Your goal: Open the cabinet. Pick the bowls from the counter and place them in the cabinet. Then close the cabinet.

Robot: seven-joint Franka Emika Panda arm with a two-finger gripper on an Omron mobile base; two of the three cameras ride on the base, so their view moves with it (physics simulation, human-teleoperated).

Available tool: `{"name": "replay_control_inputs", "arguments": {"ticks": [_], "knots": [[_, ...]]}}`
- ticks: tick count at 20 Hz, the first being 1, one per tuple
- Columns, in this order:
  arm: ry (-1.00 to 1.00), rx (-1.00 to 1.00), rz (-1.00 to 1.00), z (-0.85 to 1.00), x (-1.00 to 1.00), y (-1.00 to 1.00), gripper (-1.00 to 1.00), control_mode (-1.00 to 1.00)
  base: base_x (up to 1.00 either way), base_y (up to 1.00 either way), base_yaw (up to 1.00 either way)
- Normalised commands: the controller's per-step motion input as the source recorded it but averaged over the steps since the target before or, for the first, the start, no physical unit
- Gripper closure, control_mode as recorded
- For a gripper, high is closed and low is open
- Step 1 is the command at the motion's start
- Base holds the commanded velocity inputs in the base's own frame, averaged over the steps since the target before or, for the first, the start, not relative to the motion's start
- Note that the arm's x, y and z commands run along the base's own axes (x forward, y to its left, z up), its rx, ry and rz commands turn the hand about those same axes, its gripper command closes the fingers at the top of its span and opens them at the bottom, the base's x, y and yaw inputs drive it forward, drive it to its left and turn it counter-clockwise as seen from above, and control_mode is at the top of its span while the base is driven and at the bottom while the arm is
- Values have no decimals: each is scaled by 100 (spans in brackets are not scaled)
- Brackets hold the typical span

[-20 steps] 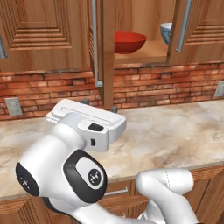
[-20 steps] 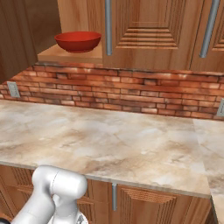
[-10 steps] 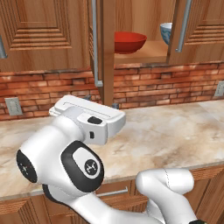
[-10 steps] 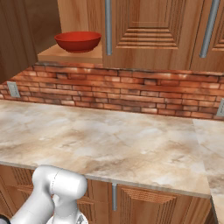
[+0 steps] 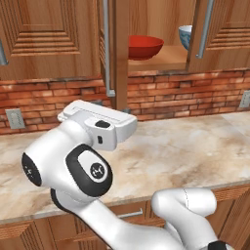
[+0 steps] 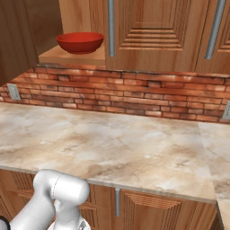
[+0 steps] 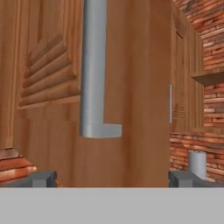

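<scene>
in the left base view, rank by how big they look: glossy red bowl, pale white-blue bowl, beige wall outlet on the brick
1. glossy red bowl
2. beige wall outlet
3. pale white-blue bowl, though a closed cabinet door hides part of it, so its rank is unsure.

Red brick backsplash carries a wall outlet.

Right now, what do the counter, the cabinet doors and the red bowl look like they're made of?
Counter: polished stone, likely marble, judging by beige-tan veining. Cabinet doors: brown wood with visible grain and raised panels. Red bowl: glossy, perhaps glazed ceramic or plastic; the look can't settle which.
</scene>
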Motion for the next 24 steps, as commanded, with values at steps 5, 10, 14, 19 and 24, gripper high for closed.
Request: {"name": "replay_control_inputs", "arguments": {"ticks": [5,10,14,19,24], "knots": [[0,0,-2,0,8,-31,-100,-100,0,0,0],[0,0,0,0,1,-51,-100,-100,0,0,0],[0,0,0,0,23,-52,-100,-100,0,0,0],[0,0,0,0,27,-45,-100,-100,0,0,0],[0,0,0,0,30,-57,-100,-100,0,0,0]]}}
